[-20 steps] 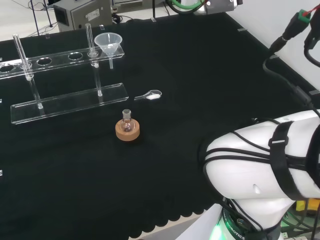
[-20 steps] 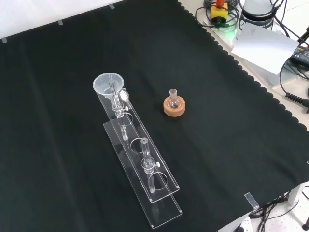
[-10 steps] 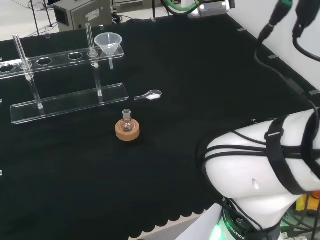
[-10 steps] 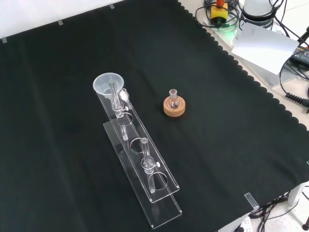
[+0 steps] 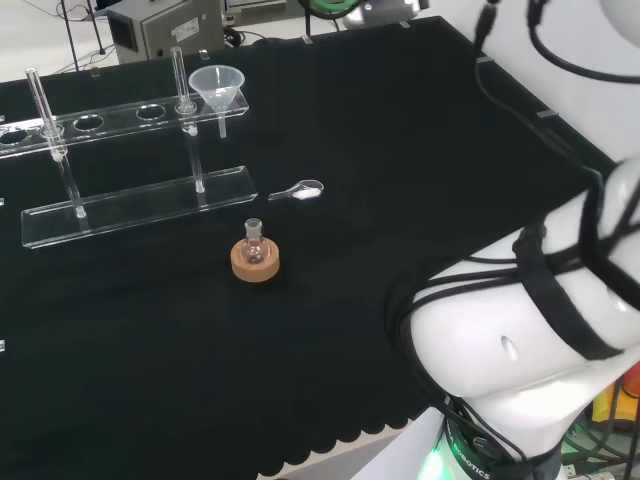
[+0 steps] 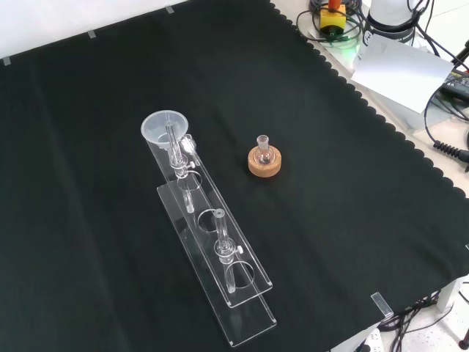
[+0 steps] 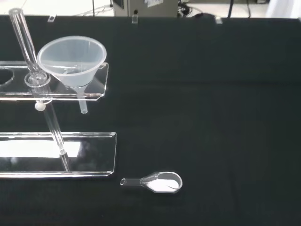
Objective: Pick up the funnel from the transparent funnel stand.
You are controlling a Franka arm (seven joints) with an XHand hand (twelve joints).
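1. Since the earlier head view, the arm's white links (image 5: 520,340) have swung upward; the bench ware has not moved.
2. Funnel (image 5: 217,88) sits in the right end hole of the transparent funnel stand (image 5: 110,120), head view; untouched, so the approach is under way.
3. Hand: fingers' state cannot be told; nothing shows it holding or touching anything.
4. Near the stand lie a small spoon (image 7: 157,181) and a flask on a cork ring (image 6: 264,162).

The arm's white links (image 5: 530,350), strapped with black cables, bulk at the head view's right, seemingly raised.
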